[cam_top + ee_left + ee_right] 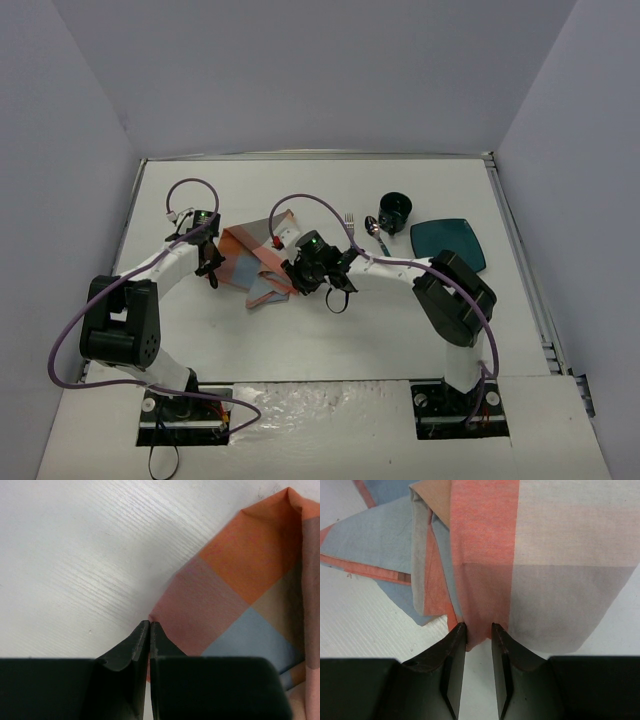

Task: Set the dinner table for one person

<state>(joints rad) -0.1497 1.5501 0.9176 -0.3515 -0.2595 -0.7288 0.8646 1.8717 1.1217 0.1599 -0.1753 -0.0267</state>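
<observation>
A crumpled orange, grey and blue checked placemat (pixel 250 262) lies on the white dinner table (pixel 330 340), left of centre. My left gripper (pixel 210 262) is at its left edge; in the left wrist view the gripper (pixel 150 622) is shut, with the placemat (pixel 235 605) corner pinched at the tips. My right gripper (pixel 298 278) is at the cloth's right side. In the right wrist view it (pixel 478 626) stands a little open, and a folded edge of the placemat (pixel 545 555) lies between its tips, touching the left finger (pixel 455 640).
A fork (pixel 350 222), a spoon (pixel 375 230), a dark cup (pixel 396 210) and a teal square plate (pixel 448 243) sit at the back right. White walls enclose the table on three sides.
</observation>
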